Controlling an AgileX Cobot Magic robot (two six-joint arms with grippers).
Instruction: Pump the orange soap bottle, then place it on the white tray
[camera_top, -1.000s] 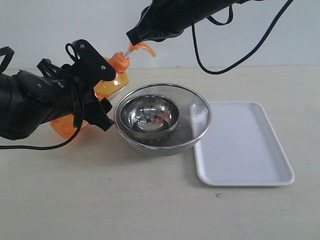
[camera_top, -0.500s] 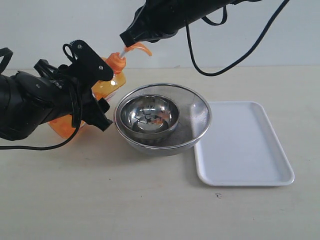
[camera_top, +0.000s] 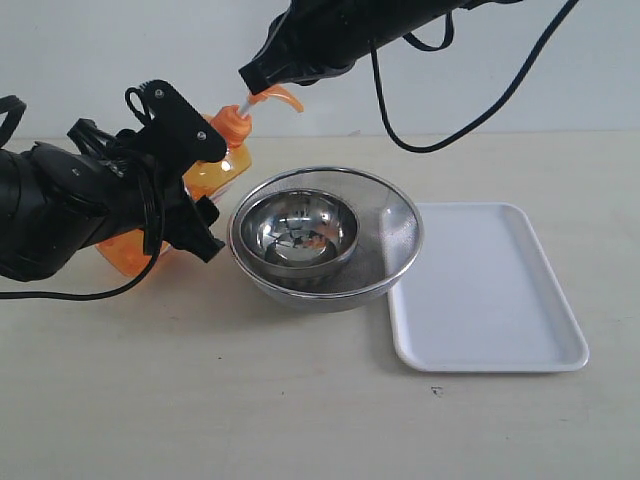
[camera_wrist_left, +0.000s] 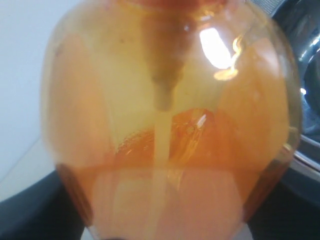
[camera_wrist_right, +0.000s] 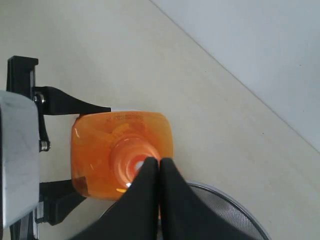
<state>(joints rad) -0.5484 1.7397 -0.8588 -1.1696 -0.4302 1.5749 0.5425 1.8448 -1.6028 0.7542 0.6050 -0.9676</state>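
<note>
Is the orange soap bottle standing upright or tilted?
Tilted: in the exterior view the translucent orange plastic soap bottle leans with its pump toward the round steel bowls.

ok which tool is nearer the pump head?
Right. The right tool sits shut on top of the pump head; the left tool clamps the bottle body below.

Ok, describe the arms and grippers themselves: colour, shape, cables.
Both are black. The left arm is bulky, with thin black wires looped around it; the left gripper has flat, angular fingers with small silver screws. The right arm is glossy, trailing a black cable; the right gripper tapers to a narrow tip.
</note>
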